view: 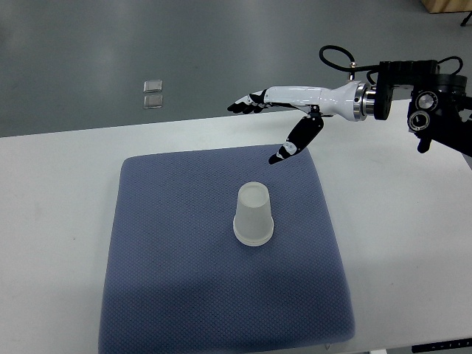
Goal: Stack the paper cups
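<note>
I see the paper cup (254,214) upside down mid-mat (162,243), well apart from my right hand (284,110), which hangs empty beyond the mat's far edge, fingers extended, thumb angled down.

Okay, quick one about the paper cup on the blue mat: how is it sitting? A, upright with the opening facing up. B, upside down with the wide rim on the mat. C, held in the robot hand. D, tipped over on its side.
B: the paper cup stands with its wide rim down on the blue mat, closed base up, apart from the open right robot hand.
</note>
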`<action>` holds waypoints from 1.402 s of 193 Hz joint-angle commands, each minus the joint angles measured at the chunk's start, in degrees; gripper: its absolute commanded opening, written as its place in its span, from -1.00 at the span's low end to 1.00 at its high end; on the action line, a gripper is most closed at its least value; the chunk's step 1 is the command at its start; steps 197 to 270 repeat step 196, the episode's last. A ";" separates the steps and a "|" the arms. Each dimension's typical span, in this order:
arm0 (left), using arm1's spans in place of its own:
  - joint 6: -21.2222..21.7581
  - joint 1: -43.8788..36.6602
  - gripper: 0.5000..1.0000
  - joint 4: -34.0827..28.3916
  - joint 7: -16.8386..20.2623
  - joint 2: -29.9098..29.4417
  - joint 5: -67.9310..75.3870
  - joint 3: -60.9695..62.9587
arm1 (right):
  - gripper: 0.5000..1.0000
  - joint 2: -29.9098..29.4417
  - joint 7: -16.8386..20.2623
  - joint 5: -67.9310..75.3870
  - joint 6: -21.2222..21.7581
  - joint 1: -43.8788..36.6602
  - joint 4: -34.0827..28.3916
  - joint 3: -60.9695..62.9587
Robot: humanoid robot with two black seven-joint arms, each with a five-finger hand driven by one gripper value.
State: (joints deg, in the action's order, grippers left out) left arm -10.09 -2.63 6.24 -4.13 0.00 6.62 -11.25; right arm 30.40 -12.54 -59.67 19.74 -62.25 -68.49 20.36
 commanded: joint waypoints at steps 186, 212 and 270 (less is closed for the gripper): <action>0.07 0.00 1.00 0.00 0.00 0.00 -0.03 0.00 | 0.69 -12.47 12.19 57.83 7.15 12.41 27.45 2.84; -0.02 0.00 1.00 0.00 0.00 0.00 -0.03 0.00 | 0.69 -12.38 12.19 57.83 8.30 12.33 27.45 2.93; -0.02 0.00 1.00 0.00 0.00 0.00 -0.03 0.00 | 0.69 -12.38 12.19 57.83 8.30 12.33 27.45 2.93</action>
